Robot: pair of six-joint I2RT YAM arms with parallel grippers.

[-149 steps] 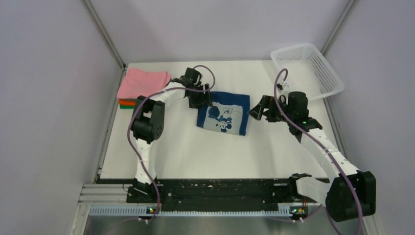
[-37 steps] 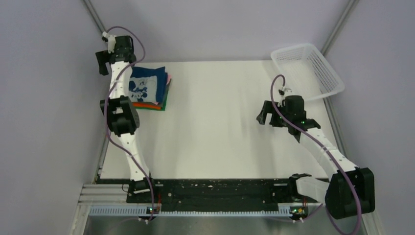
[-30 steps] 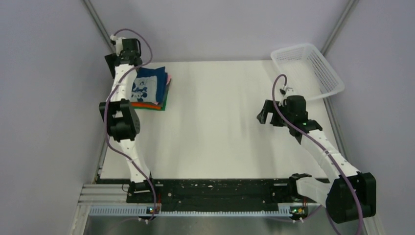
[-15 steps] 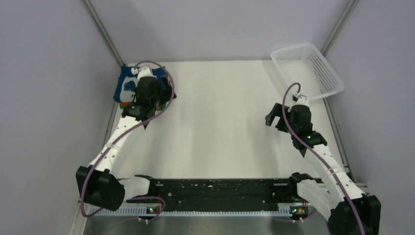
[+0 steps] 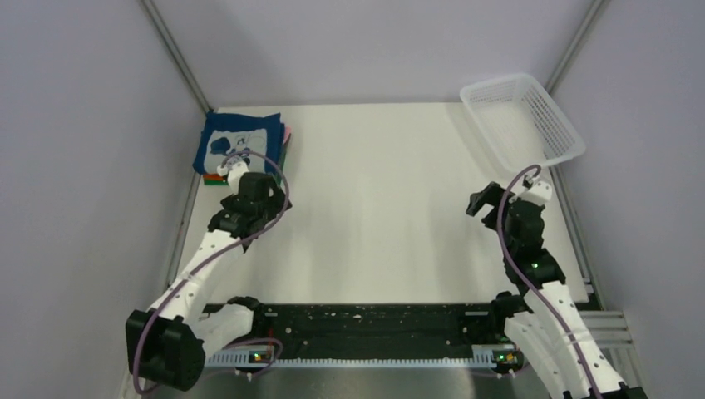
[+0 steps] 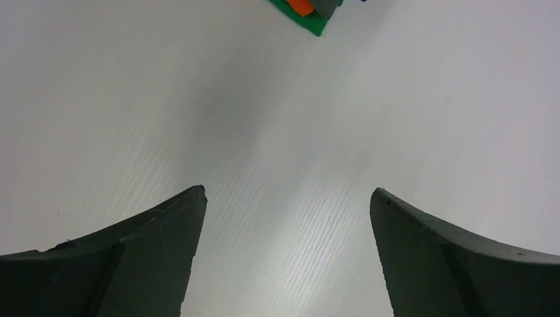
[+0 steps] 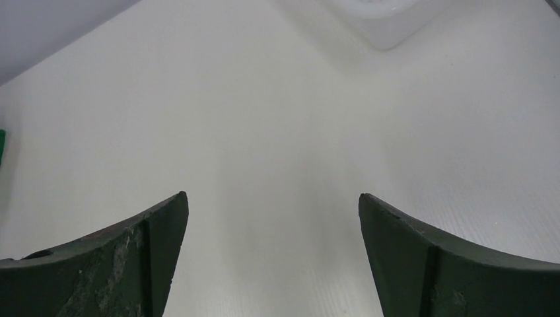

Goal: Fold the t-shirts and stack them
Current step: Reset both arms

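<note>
Sitting on top of the folded stack at the far-left corner of the surface (image 5: pixel 382 216): navy t-shirt (image 5: pixel 241 140), mouse print up, over the pink shirt (image 5: pixel 288 133), orange shirt (image 6: pixel 302 5) and green shirt (image 6: pixel 298 18). Left fingers (image 6: pixel 148 254) apart, holding nothing, just near the stack. Right fingers (image 7: pixel 132 257) apart, holding nothing, near the white mesh basket (image 5: pixel 532 104).

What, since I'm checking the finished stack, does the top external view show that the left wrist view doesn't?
Only top external: the navy t-shirt with its printed face up on top of the other shirts, the basket at the far right, and the right gripper. Only left wrist: a close look at the left gripper, open, with bare table between its fingers. Both: the green shirt and orange shirt at the bottom, and the white table.
</note>
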